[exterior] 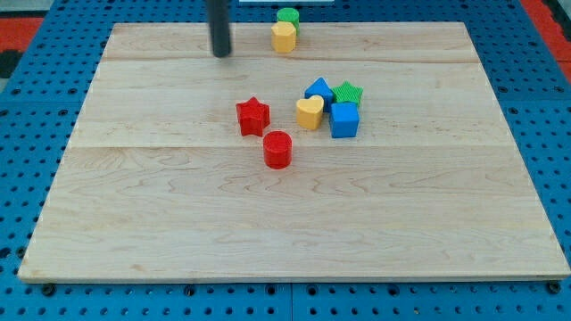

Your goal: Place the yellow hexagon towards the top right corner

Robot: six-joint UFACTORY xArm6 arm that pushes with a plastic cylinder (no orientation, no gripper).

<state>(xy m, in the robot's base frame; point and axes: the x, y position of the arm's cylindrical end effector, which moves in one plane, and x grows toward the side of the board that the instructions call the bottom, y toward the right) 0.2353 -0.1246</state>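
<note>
The yellow hexagon [284, 37] sits at the view's top edge of the wooden board [178, 205], near the middle, touching a green block [287, 16] just above it. My tip [220, 53] is on the board to the left of the yellow hexagon, a short gap away and not touching it. The rod rises out of the view's top.
A red star [252, 116] and a red cylinder [277, 149] sit near the board's middle. To their right is a cluster: a yellow heart [310, 112], a blue cube [344, 119], a blue block [318, 90] and a green star [349, 93].
</note>
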